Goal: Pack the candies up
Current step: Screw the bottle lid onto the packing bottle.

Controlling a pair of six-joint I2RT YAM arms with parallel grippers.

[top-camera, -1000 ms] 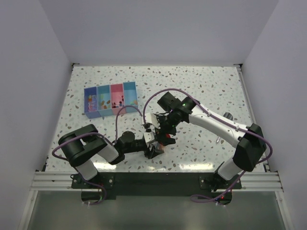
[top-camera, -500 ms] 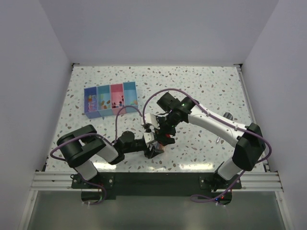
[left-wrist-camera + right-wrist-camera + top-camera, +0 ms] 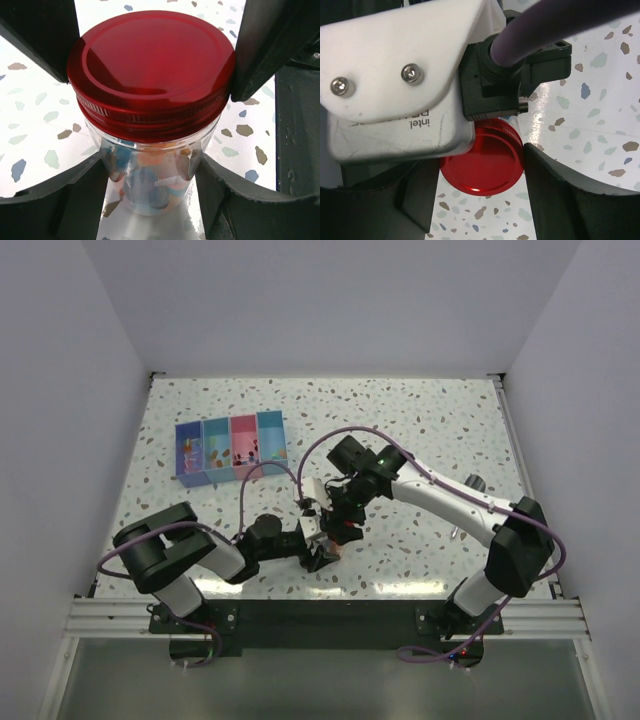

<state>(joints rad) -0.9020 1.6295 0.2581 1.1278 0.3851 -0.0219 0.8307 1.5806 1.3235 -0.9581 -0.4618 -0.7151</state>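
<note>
Jar (image 3: 150, 185) of candies (image 3: 155, 172) clenched in left hand (image 3: 152, 60), right hand (image 3: 485, 175) astride red lid (image 3: 480, 157) (grip unclear), "intel" on camera (image 3: 395, 100)

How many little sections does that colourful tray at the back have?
4, in one row in the tray: dark blue far left, then teal, pink, and light blue at the right. None looks hidden.

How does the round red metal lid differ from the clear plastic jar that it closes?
The round red metal lid is opaque and glossy; the clear plastic jar is see-through, showing candies inside. The lid is wider than the jar's body. The right gripper clasps the lid; the left gripper holds the jar. Both are round.
</note>
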